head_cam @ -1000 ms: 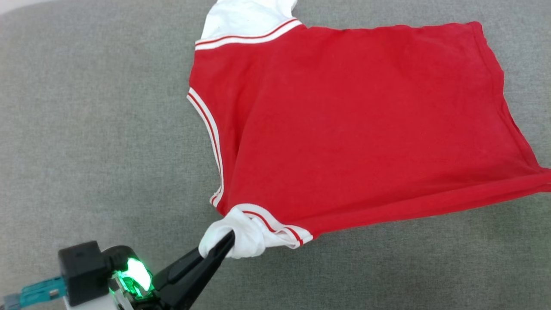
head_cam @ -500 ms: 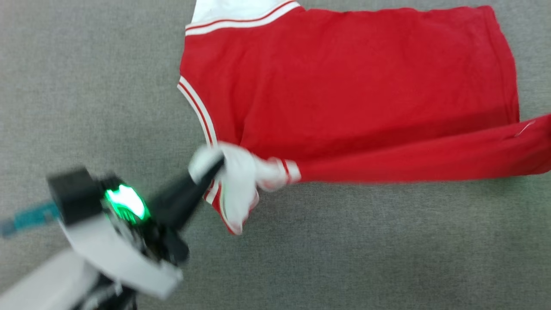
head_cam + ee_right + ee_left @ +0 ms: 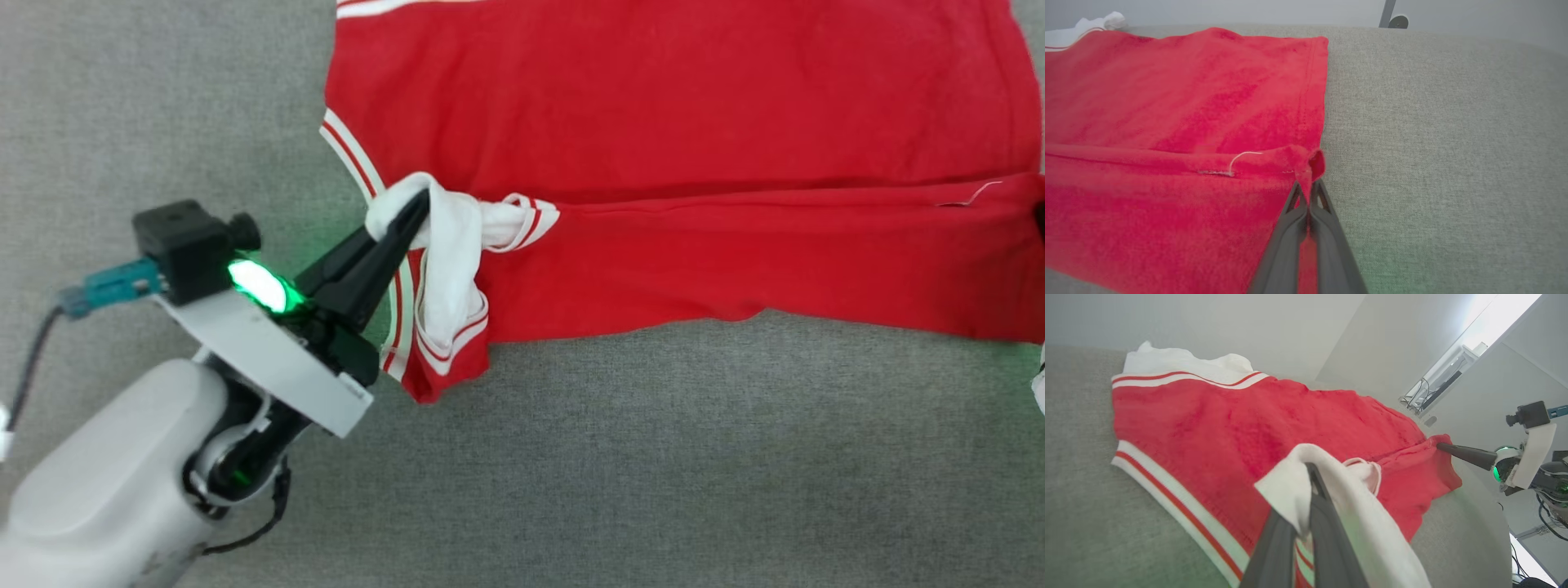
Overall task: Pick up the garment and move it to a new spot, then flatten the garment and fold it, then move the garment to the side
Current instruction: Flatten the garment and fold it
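Two grips hold the garment (image 3: 694, 98), both jaws clenched: my left gripper (image 3: 420, 202) on the bunched white sleeve (image 3: 453, 245), my right gripper (image 3: 1306, 185) on the red hem corner (image 3: 1316, 161); a second ago that near edge was stretched taut, low toward me, and now I have carried it up and over the body, so a red band lies doubled along the near side with a crease running across; I judge the flattening done and the first lengthwise fold nearly laid, with letting go and smoothing yet to come; the shirt rests on the grey bench (image 3: 653, 457); harder to read: the far sleeve is cut by the head view's top edge; the sleeve in my left grip is twisted, so I cannot tell whether it sits over or under the fold; which face is up I cannot tell; a loose white thread (image 3: 1245, 156) curls near the hem.
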Controlling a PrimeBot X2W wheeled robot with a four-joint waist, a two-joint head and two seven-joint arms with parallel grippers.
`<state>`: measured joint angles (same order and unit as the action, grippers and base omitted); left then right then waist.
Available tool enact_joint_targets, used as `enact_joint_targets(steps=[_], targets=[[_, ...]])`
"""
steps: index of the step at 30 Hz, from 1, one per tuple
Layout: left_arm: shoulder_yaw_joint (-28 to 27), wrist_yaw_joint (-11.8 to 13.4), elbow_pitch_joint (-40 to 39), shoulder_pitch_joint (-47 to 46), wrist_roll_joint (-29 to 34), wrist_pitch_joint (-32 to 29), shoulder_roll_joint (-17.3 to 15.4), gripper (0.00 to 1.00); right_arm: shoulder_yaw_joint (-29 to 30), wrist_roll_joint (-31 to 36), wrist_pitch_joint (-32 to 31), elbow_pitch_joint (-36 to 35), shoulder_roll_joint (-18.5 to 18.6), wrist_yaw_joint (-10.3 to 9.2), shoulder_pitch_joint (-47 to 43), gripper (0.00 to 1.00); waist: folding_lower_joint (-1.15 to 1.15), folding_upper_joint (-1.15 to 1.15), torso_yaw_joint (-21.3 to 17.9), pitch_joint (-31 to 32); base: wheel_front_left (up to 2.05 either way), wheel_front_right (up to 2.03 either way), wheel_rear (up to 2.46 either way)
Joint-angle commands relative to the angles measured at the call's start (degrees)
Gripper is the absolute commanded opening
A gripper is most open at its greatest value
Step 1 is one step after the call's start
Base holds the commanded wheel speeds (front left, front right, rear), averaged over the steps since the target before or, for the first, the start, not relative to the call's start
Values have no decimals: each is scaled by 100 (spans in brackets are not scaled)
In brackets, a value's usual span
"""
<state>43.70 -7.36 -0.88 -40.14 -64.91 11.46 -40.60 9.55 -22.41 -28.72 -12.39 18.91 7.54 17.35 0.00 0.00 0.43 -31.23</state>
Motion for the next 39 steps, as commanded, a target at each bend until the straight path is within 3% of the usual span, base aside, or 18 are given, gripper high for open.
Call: enact_joint_targets(steps=[1, 7, 16, 17, 18, 19, 20, 21, 31, 35, 39], targets=[[70, -16, 146, -108, 113, 79, 79, 0, 27, 54, 77, 23, -21, -11, 73, 0, 0, 0, -1, -151, 0, 0, 0], [228, -17, 646, -254, 322, 247, 344, 0, -47, 166, 266, 153, -102, -11, 109, 0, 0, 0, 29, -300, 0, 0, 0], [511, -7, 1069, -358, 344, 284, 362, 0, -245, 259, 344, 372, -109, -10, 197, 0, 0, 0, 57, -267, 0, 0, 0], [541, -7, 1082, -373, 324, 289, 355, 9, -259, 264, 368, 381, -112, -10, 194, 0, 0, 0, 64, -237, 0, 0, 0], [561, -8, 1087, -397, 315, 297, 332, 25, -262, 276, 407, 387, -116, -10, 200, 11, 0, 0, 68, -206, 0, 0, 0], [566, -7, 1095, -419, 317, 307, 298, 69, -248, 296, 438, 393, -121, -10, 210, 37, 0, 0, 74, -169, 0, 0, 0], [569, -6, 1095, -441, 307, 315, 261, 100, -234, 312, 472, 396, -130, -10, 217, 78, 0, 0, 79, -122, 0, 0, 0], [574, -6, 1080, -461, 280, 320, 218, 100, -224, 341, 504, 392, -142, -10, 219, 100, 0, 0, 84, -72, 0, 0, 0], [640, 45, 777, -868, 209, -369, -588, 100, -145, 374, 666, 263, -241, -10, 89, 100, 0, 0, 180, 714, 0, 0, 0], [774, 191, 549, -1171, 250, -1206, -923, 100, -118, 325, 680, 219, -242, -10, 25, 100, 0, 0, 228, 1022, 0, 0, 0], [1011, 335, 183, -1482, -28, -2454, -1080, 100, -79, 246, 682, 277, -230, -10, -64, 100, 0, 0, 269, 1272, 0, 0, 0]])
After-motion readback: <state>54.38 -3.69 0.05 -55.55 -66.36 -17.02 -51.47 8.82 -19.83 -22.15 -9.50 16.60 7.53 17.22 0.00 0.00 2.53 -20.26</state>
